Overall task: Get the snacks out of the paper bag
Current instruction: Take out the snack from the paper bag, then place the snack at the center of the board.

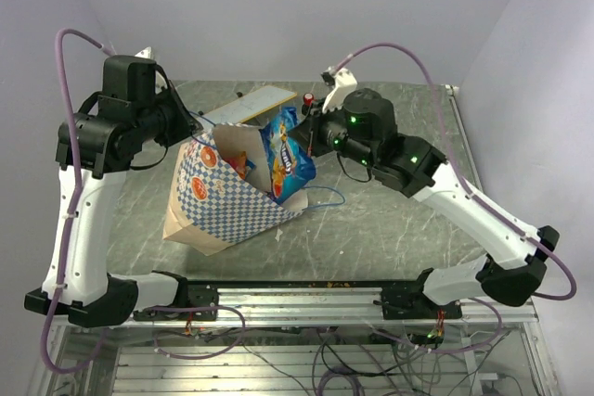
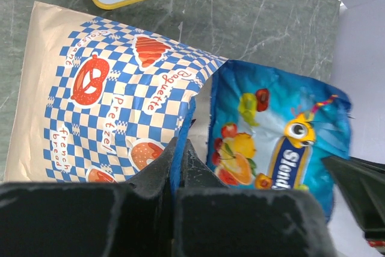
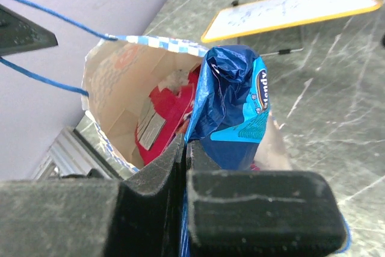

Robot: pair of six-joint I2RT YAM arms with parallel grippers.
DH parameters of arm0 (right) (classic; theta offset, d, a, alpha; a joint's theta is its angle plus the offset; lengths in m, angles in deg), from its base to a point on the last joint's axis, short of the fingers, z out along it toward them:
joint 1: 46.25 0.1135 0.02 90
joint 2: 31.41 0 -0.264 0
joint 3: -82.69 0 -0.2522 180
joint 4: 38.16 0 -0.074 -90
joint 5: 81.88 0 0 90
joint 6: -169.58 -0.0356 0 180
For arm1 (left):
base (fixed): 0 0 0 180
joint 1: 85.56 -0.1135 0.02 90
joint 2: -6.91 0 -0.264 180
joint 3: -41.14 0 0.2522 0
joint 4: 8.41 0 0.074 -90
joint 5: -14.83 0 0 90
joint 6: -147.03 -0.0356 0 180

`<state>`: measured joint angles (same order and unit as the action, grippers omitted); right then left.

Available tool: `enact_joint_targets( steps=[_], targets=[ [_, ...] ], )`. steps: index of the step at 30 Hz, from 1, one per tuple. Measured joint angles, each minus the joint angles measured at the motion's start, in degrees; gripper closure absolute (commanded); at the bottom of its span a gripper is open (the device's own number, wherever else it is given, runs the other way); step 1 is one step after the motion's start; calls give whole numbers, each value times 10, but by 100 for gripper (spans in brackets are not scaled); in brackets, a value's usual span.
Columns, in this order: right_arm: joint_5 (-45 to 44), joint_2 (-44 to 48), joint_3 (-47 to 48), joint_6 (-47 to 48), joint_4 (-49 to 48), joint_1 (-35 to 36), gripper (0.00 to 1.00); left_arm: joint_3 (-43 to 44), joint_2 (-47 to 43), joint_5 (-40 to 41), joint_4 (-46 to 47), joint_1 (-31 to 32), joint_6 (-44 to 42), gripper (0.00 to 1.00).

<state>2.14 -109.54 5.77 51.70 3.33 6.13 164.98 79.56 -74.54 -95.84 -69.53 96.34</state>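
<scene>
In the worktop's (image 1: pixel 399 220) middle, the left pincer (image 2: pixel 178 145) pinches the blue cord handle of the paper bag (image 2: pixel 102 88) printed "Baguette", "Pretzel", "french bread"; the right pincer (image 3: pixel 185 139) clamps the blue packet (image 2: pixel 277 124), labelled "Slendy", at its mouth

Pale lilac walls (image 1: pixel 278 6) enclose a grey-green marbled table (image 1: pixel 371 220) (evenly lit).

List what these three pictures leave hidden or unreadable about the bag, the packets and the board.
- Packets left inside the paper bag: the right wrist view shows one red packet; the blue packet and the bag's wall hide the rest.
- Blue packet's near end: left wrist view, covered by the left gripper.
- Writing on the board: right wrist view, too small and blurred.
</scene>
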Motion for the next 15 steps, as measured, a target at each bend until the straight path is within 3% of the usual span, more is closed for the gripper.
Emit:
enact_joint_targets(
  steps=[8,15],
  targets=[
    [-123,52,26,45,43,-19,100,8,14,-3,-1,-10,-17,93],
    [-198,85,8,54,52,-154,100,13,21,-23,-1,-17,-30,93]
  ],
)
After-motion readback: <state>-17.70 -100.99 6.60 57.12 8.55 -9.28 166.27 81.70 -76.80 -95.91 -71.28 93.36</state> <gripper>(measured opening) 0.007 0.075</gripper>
